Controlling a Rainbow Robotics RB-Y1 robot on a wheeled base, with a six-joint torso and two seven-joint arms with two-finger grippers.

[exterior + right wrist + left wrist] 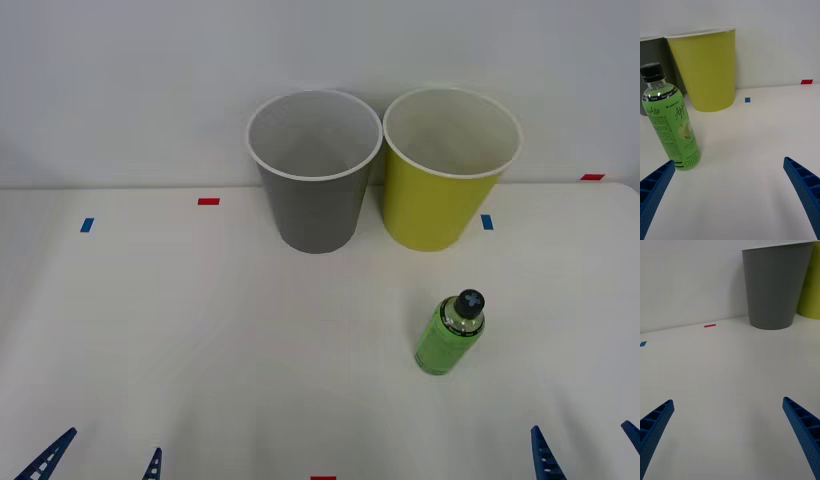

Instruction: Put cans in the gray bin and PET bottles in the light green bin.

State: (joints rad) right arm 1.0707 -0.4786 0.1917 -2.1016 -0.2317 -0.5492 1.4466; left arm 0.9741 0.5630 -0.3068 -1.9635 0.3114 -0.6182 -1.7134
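My left hand (98,462) hangs spread at the near edge of the white bench (200,330). The gray bin (314,170) and green bin (447,167) stand touching against the pale wall. The bottle (450,332) stands upright before the green bin, and my right hand (585,450) hangs spread near it.

The green bottle (672,125) carries a label reading "LINGTEA" and "Apple Lite" in dark print. The small print below is too fine to read.
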